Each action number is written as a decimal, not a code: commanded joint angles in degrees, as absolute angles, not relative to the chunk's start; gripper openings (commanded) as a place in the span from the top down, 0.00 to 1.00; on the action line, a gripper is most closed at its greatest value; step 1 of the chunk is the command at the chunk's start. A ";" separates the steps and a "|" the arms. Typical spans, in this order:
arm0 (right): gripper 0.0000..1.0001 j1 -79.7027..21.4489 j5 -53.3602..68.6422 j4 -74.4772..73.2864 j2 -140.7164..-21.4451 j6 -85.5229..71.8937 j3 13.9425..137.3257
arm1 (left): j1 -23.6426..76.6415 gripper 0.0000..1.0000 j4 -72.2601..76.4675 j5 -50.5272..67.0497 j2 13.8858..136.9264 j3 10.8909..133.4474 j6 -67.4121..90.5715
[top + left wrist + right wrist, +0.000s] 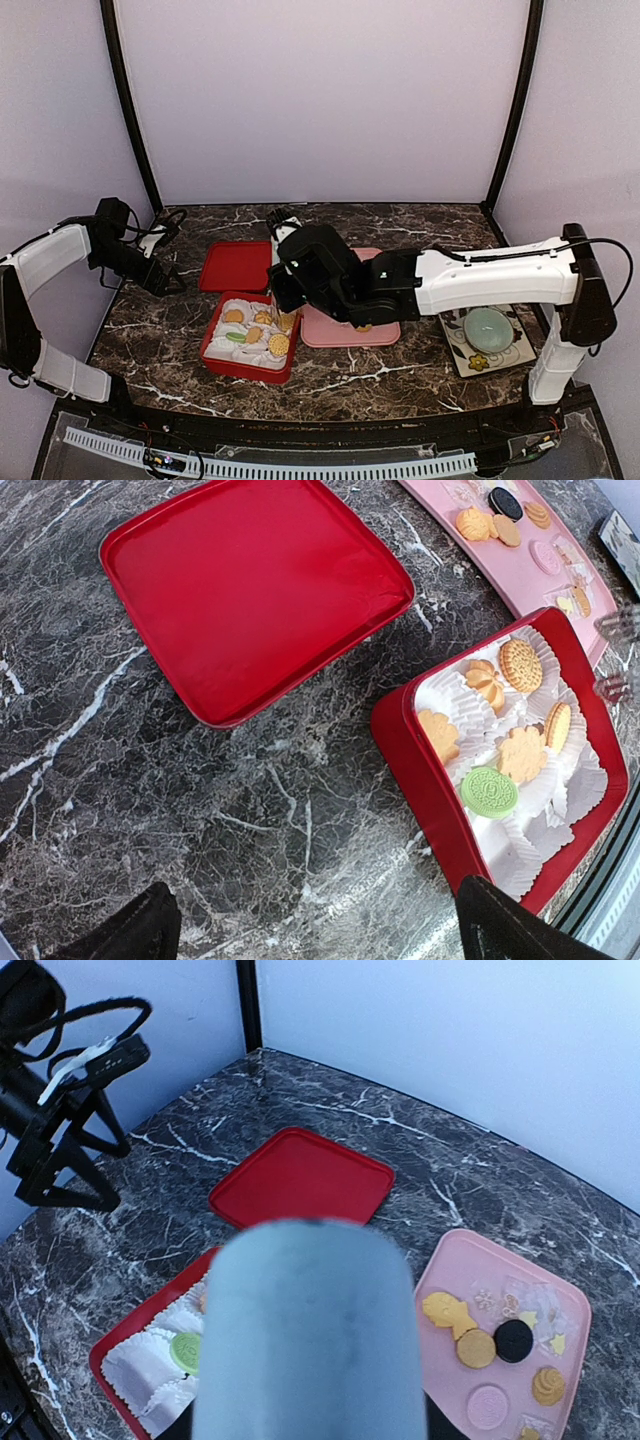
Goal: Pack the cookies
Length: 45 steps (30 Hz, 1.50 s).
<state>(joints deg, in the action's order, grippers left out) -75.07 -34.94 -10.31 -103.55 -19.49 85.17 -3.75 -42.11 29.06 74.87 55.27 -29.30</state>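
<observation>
We find the small flat golden cookies (522,752) in two places. Some sit in white pleated paper cups (545,830) inside the red square box (240,368), low and left of centre in the top view, with a green round one (489,791) among them. The rest, a black round one (513,1340) included, lie on the pink plastic tray (470,1270) just right of the box.

The right gripper (284,314) hangs over the box's right edge, where box and tray meet, so the tray's cookies lie just right of it in the frame, under its own forearm. A grey blurred shape (305,1330) fills its wrist view, and its jaws stand partly open, but we cannot tell whether they carry anything.

The left gripper (325,927) is spread wide and empty at the far left, beyond the flat red lid (236,266). We judge the right arm far nearer for the next pick.
</observation>
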 commanded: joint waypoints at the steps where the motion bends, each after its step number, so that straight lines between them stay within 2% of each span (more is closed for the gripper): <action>1: 0.57 -69.91 -37.69 -5.84 -95.22 -19.08 81.75 | -4.13 0.01 -43.28 28.91 73.39 55.97 -29.18; 7: 0.57 -61.16 -35.82 -4.68 -92.11 -19.94 75.92 | -4.13 0.01 -43.16 29.01 73.72 55.90 -29.14; 16: 0.57 -54.96 -32.11 -2.21 -98.41 -20.03 76.17 | -4.13 0.01 -43.34 29.21 74.50 56.68 -29.19; 37: 0.58 -52.21 -28.58 0.96 -108.15 -21.05 78.34 | -4.13 0.01 -44.22 30.48 74.00 57.44 -29.04; 45: 0.60 -53.71 -27.20 2.75 -106.46 -22.89 76.35 | -4.12 0.01 -44.04 30.48 74.24 57.45 -28.84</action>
